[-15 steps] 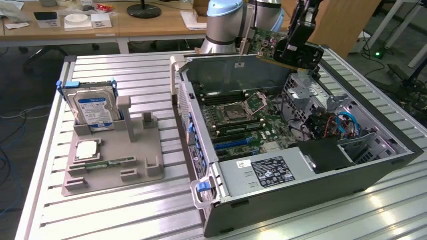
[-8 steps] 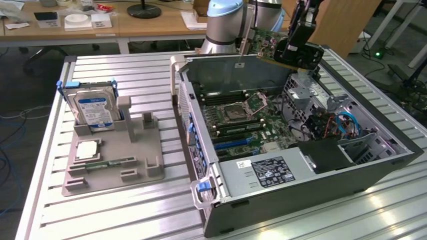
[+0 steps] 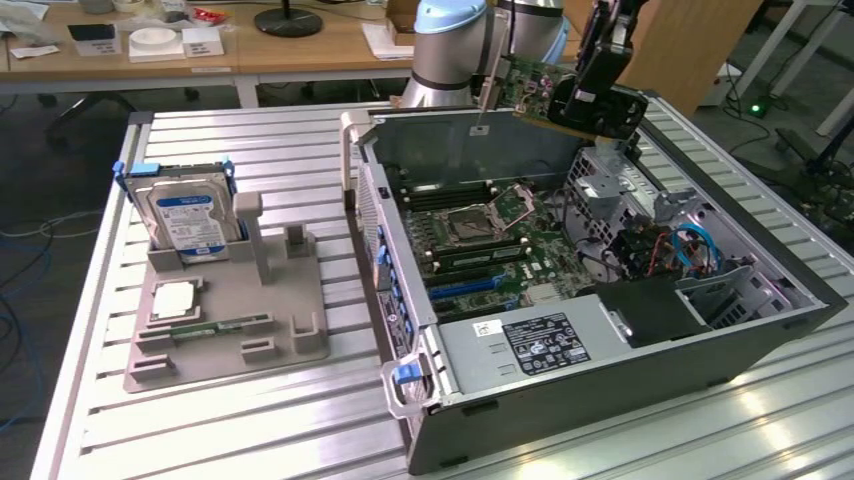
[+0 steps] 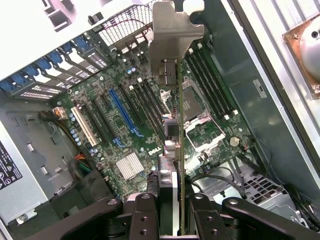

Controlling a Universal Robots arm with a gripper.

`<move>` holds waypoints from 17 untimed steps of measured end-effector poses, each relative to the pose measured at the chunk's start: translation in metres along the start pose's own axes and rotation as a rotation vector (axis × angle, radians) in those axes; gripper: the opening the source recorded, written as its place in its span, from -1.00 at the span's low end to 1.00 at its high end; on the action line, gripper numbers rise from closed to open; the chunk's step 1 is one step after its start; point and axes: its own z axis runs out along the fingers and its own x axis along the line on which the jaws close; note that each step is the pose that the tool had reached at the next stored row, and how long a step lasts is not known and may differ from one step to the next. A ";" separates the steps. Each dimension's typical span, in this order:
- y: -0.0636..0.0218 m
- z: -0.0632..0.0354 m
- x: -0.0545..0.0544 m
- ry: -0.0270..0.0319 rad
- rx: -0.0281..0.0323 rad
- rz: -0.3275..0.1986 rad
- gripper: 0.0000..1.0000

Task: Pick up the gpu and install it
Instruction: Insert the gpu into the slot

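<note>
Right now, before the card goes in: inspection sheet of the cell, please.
Surface: slatted metal table, carrying the open computer case.
Job's things: gpu held above the case, over the motherboard, not seated.
Clutter: grey fixture with hard drive and memory stick.
Grippers: gripper shut on gpu.
Cables: blue cables inside case, apart from gpu.
Surroundings: wooden desks behind table.

Gripper (image 4: 172,205) hides part of the gpu (image 4: 171,127) (the clamped end)
</note>
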 end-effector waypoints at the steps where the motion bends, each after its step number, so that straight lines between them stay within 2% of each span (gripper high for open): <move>1: 0.0000 0.0000 0.000 0.0000 0.0000 -0.001 -0.44; 17: 0.0000 0.0000 0.000 0.0005 -0.0001 -0.017 -0.44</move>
